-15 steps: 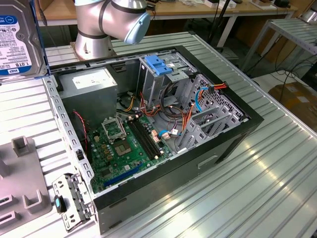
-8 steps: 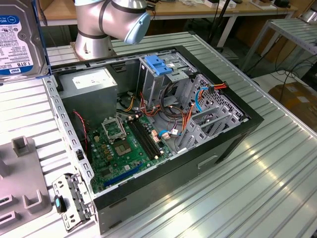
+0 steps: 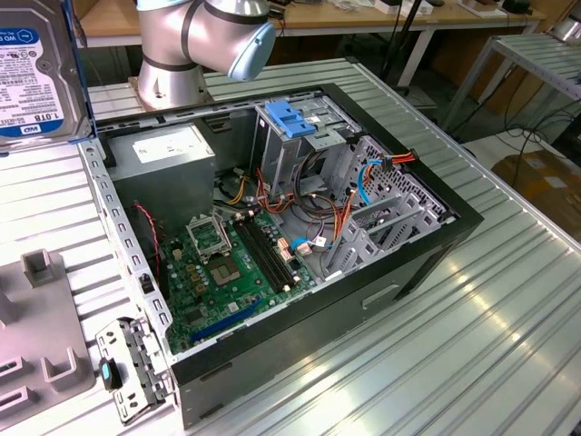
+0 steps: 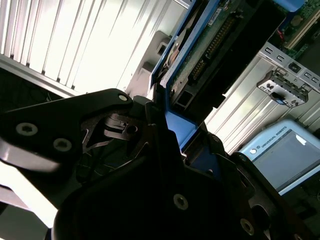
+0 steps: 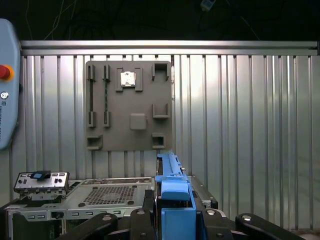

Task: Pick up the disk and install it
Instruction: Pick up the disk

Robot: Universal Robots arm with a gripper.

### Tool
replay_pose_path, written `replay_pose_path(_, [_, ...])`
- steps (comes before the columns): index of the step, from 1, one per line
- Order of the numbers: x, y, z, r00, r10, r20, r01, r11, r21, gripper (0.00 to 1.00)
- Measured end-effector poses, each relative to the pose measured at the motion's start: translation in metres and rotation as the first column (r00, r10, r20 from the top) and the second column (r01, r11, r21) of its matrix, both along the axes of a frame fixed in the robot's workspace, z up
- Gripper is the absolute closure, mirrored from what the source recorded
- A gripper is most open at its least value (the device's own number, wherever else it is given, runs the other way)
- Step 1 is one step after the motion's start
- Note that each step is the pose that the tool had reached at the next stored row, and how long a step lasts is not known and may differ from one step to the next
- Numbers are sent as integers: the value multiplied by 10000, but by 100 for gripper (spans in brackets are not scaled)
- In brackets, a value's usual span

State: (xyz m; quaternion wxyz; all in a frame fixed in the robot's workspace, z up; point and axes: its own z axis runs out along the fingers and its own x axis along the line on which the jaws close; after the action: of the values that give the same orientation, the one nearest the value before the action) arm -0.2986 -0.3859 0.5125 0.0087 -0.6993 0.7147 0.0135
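Holds the disk [image 3: 32,65] upright in the gripper [image 5: 173,212], clamped across its blue side rails. Raised at the exterior view's upper left, apart from the open computer case [image 3: 427,265] on the ribbed table [image 3: 508,304].

Upper left, the disk [image 3: 36,64] wears a smooth paper label [image 3: 27,91] and blue plastic rail [image 5: 172,192]; the ribbed metal counter [image 3: 490,345] gleams.

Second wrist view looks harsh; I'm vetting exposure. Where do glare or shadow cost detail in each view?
Second wrist view: the ribbed table blows out white, and the gripper, jaws closed on the disk, sinks into near-black shadow. Exterior view: bright reflections streak the table; the open computer case reads clearly. First wrist view: unevenly lit, with sheen on the table and near-black shadow beyond its edge.
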Motion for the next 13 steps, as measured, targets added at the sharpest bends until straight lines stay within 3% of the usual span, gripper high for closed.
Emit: replay_pose_path(13, [53,0,-1,10000,0,1,0,10000,0,63])
